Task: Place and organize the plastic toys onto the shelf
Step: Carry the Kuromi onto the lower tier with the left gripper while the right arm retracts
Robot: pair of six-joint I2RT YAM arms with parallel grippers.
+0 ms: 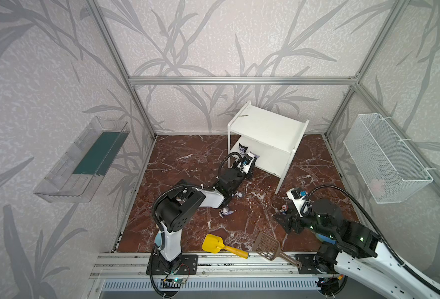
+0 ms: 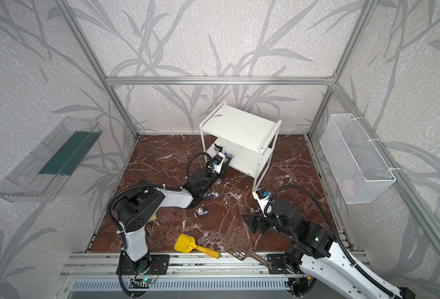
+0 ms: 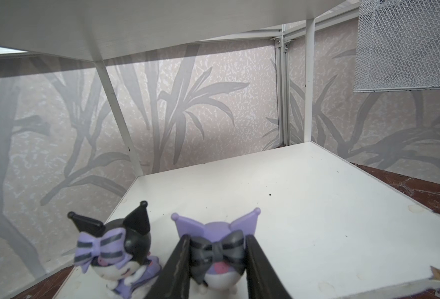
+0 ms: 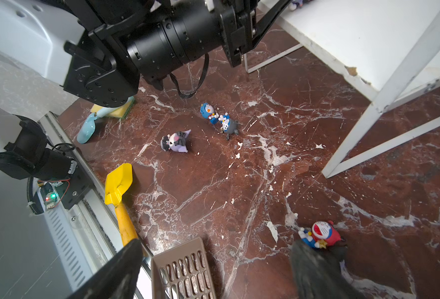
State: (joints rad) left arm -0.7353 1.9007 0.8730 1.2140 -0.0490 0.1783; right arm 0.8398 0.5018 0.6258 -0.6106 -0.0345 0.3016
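Two of the plastic toys have reached the small white two-tier wooden shelf point(image 1: 268, 126). A black-eared figurine with a purple striped bow point(image 3: 125, 246) stands near the edge of the lower board. Just beside it, a purple-eared figurine with a black bow point(image 3: 221, 269) rests on the same board, with the left gripper point(image 3: 217, 240) clamped against its sides. By the look of it, this set-down lacks only the release. The top tier carries no toys. The right wrist view shows four figures lying on the red-brown marble tabletop point(image 1: 188, 160): a blue-headed figurine point(image 4: 208, 110) touching a grey-headed figurine point(image 4: 230, 126), a purple-and-white figurine on its side point(image 4: 176, 141) near them, and a red-headed blue figurine point(image 4: 322, 233) well apart. In both top views the left arm stretches low and forward from its base, its wrist aimed into the shelf's open front. The right arm sits folded low at the right. The right gripper point(image 4: 217, 244) is spread wide above the tabletop, one finger just beside the red-headed blue figurine, holding nothing.
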